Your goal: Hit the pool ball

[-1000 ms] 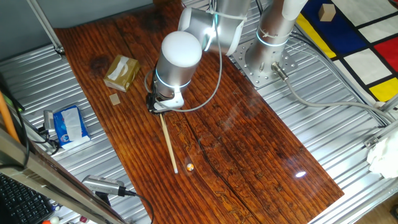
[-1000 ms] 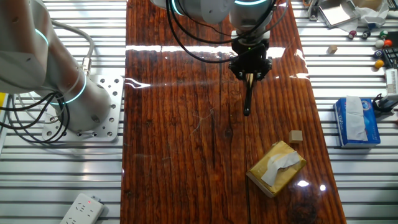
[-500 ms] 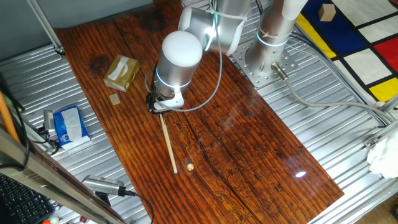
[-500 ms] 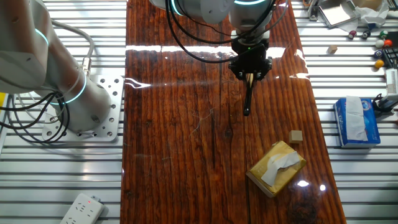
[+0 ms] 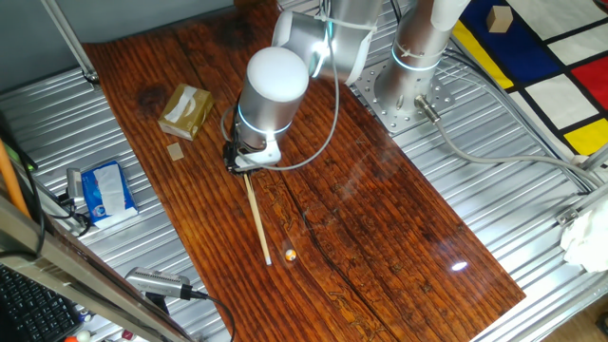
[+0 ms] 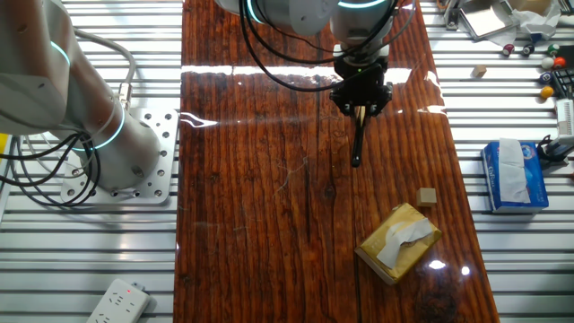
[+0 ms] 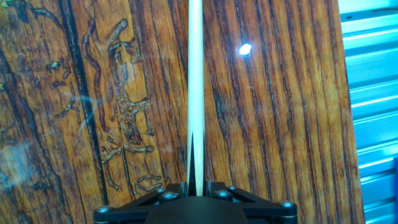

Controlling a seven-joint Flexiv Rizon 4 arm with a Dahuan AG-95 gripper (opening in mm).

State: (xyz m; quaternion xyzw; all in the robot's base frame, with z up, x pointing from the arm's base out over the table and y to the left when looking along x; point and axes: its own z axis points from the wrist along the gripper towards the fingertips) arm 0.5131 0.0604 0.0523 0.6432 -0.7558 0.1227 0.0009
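Observation:
The pool ball (image 5: 290, 255) is a tiny orange-yellow ball on the dark wooden table (image 5: 380, 218), near the front. My gripper (image 5: 244, 169) is shut on a thin pale stick (image 5: 257, 218) that slants down to the table. The stick's tip rests just left of the ball, a small gap apart. In the hand view the stick (image 7: 195, 74) runs straight up from the gripper (image 7: 196, 186) and out of the top of the frame; the ball does not show there. In the other fixed view the gripper (image 6: 361, 106) hangs over the far part of the table and the ball is hidden.
A tan tissue box (image 5: 186, 110) and a small wooden cube (image 5: 175, 151) lie left of the gripper; both also show in the other fixed view, the box (image 6: 400, 241) and the cube (image 6: 427, 196). A blue tissue pack (image 5: 106, 190) lies off the table's left edge. The arm's base (image 5: 408, 90) stands behind.

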